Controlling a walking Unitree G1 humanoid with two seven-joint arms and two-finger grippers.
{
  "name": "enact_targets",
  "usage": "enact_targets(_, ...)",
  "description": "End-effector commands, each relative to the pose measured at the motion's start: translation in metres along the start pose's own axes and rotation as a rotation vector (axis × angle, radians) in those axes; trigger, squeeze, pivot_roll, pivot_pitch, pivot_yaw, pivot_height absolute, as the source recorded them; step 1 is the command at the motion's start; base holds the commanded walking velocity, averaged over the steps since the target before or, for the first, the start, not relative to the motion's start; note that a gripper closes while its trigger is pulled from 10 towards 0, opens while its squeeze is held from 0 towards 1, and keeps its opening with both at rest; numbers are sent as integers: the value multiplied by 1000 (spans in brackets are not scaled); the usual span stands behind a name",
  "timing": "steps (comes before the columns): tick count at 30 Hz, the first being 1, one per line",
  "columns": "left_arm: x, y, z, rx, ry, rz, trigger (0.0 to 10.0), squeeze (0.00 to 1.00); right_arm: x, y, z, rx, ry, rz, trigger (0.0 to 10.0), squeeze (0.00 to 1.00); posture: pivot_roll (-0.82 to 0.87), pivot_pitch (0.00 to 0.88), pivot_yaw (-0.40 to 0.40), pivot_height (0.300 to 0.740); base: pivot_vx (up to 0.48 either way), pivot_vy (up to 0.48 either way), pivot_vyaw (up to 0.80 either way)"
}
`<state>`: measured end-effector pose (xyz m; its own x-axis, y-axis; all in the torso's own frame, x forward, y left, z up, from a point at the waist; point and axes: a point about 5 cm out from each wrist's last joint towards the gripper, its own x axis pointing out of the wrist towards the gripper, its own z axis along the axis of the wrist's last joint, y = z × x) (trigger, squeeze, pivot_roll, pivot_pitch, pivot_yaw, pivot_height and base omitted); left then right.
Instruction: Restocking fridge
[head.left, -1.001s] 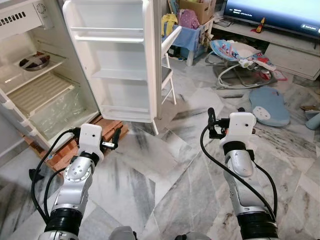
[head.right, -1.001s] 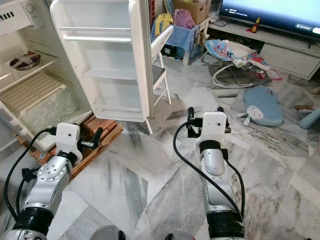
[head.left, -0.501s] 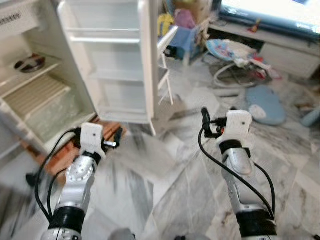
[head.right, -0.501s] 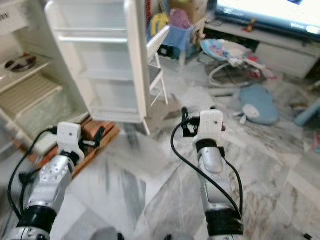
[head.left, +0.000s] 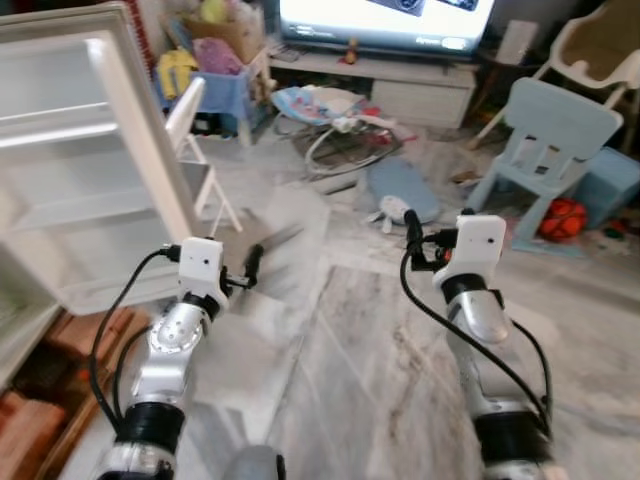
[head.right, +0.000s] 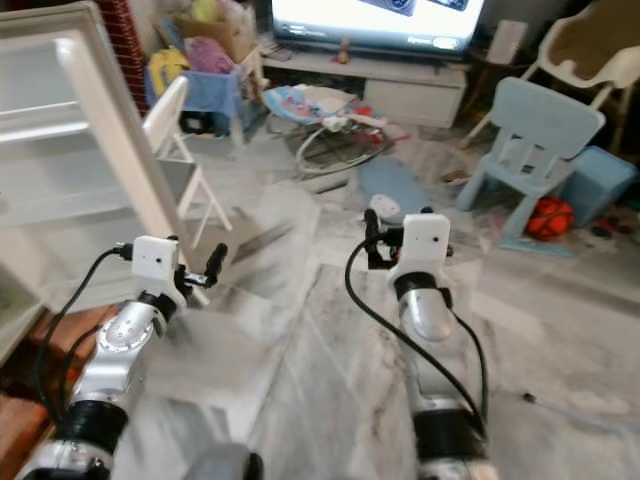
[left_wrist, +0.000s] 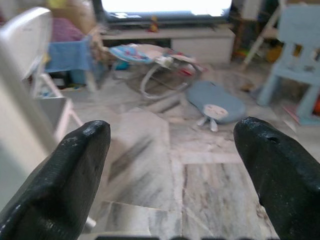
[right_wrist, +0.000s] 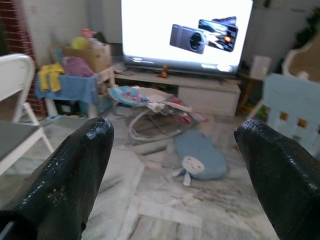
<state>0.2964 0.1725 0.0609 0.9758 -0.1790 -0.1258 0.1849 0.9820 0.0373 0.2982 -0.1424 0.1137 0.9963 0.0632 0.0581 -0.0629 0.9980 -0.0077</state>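
Both claws ride out in front of the robot, spread wide and carrying nothing. The left gripper (left_wrist: 170, 165) shows its 2 black fingers far apart in the left wrist view, with marble floor (head.left: 370, 340) between them. The right gripper (right_wrist: 175, 165) is released the same way, its fingers framing a lit television (right_wrist: 186, 32) and the low stand under it.

Outward from the claws, at 12 o'clock, lie a blue cushion (head.left: 402, 188) and a baby bouncer (head.left: 335, 125) on the floor. At 2 o'clock stands a pale blue child's chair (head.left: 550, 135) with an orange ball (head.left: 563, 217) beside it. At 11 o'clock a white chair (head.left: 190, 150) stands near the open fridge door.

Likely trouble: the head views are blurred, which suggests the robot is in motion, and the clutter ahead could catch a foot or a claw. No item to stock is visible near the claws, so the robot may be heading for supplies it has not yet located. The open door could also be clipped by the left arm.

The fridge door (head.left: 70, 170) is at 9 to 10 o'clock, swung wide open. It is white, and its inner shelves look bare. The fridge's cabinet cannot be made out.
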Motion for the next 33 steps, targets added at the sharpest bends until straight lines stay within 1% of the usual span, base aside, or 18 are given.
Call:
enact_targets(1,4,-5,8,-17,-43,-18,10000,0,1,-5,5,14,-24,7,10000,0,18,0,-25,740,311,0,-800)
enact_targets(4,5,-5,12,-18,-55,-14,10000,0,1,-6,6,20,-28,16,10000,0,18,0,-29,740,80,0,-800)
enact_targets(10,1,-2,2,-14,-12,-21,10000,0,-2,-14,1,12,-5,-6,10000,0,16,0,-32,740,274,0,-800)
enact_targets(13,0,0,0,-2,-3,-27,10000,0,-2,-14,0,15,-4,-10,10000,0,20,0,-32,740,300,0,-800)
enact_targets(14,-1,2,0,3,-3,-30,10000,0,-2,-13,0,18,-5,-10,10000,0,13,0,-16,740,345,0,-800)
enact_targets(18,0,8,6,16,-22,-43,10000,0,0,-12,8,33,-36,-27,10000,0,13,0,-1,740,425,0,-800)
enact_targets(23,3,10,10,24,-21,-82,10000,0,-2,-11,4,37,-29,-35,10000,0,13,0,8,740,461,0,-800)
enact_targets(26,4,11,12,20,-25,-82,10000,0,-4,-9,3,35,-26,-33,10000,0,10,0,8,740,451,0,-800)
enact_targets(28,5,11,12,-15,-25,-76,10000,0,-5,-7,3,34,-27,-32,10000,0,9,0,8,740,424,0,-800)
enact_targets(29,5,11,12,-32,-28,-73,10000,0,-6,-6,3,34,-27,-32,10000,0,8,0,9,740,364,311,-800)
enact_targets(31,5,11,12,-32,-29,-72,10000,0,-6,-6,3,34,-27,-32,10000,0,8,0,9,740,304,375,-800)
enact_targets(33,4,7,10,-36,-13,-102,10000,0,-6,-6,2,18,-22,-34,10000,0,6,0,6,740,272,396,-800)
